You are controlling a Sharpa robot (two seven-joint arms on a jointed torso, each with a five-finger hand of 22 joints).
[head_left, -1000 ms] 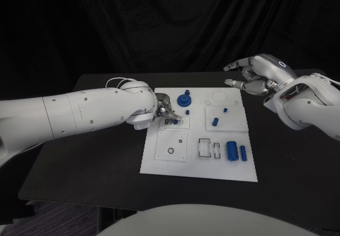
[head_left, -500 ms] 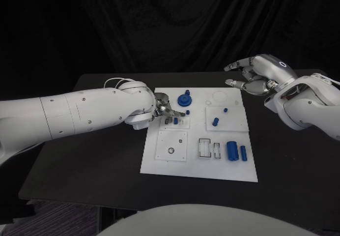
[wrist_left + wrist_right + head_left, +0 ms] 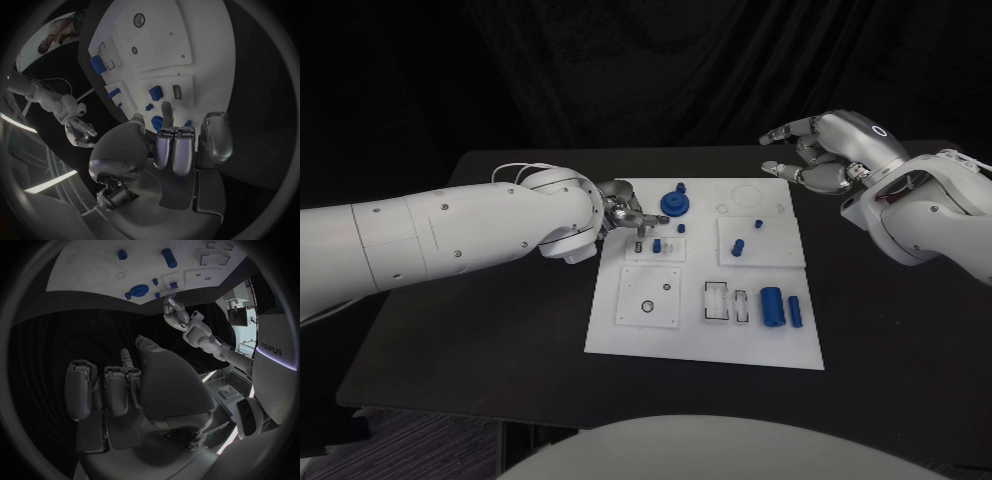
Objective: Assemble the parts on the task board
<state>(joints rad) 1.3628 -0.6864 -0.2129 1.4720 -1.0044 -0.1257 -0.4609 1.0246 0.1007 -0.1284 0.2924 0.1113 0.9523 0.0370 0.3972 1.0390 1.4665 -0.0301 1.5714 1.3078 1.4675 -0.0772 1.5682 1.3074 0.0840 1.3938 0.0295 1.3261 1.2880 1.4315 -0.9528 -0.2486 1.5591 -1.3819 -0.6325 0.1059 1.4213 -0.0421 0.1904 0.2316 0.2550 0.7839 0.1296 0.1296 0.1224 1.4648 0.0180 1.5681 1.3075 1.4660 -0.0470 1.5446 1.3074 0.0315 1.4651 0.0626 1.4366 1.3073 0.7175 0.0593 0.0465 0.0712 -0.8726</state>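
Observation:
The white task board [image 3: 704, 340] lies mid-table. A small blue peg [image 3: 658, 244] stands in a small square plate on the board's left side. My left hand [image 3: 626, 211] hovers just beyond it, near the blue gear-shaped part [image 3: 675, 206], fingers apart and holding nothing. In the left wrist view the fingers [image 3: 176, 149] stretch toward the peg [image 3: 155, 92] and the gear part [image 3: 157, 122]. My right hand [image 3: 822, 150] hangs off the board's far right corner, fingers loosely curled and apart, empty; its palm [image 3: 128, 385] faces the board [image 3: 94, 262].
Two blue cylinders [image 3: 772, 305] [image 3: 795, 311] lie at the board's near right beside rectangular slots [image 3: 717, 301]. Small blue pegs [image 3: 737, 246] [image 3: 759, 224] stand in the right-hand plate. A near-left plate [image 3: 651, 297] has a ring mark. Black tabletop [image 3: 473, 340] surrounds the board.
My left hand has let go of the small blue peg and drawn back toward the board's far left; the peg stays standing in its plate. The right hand has not moved.

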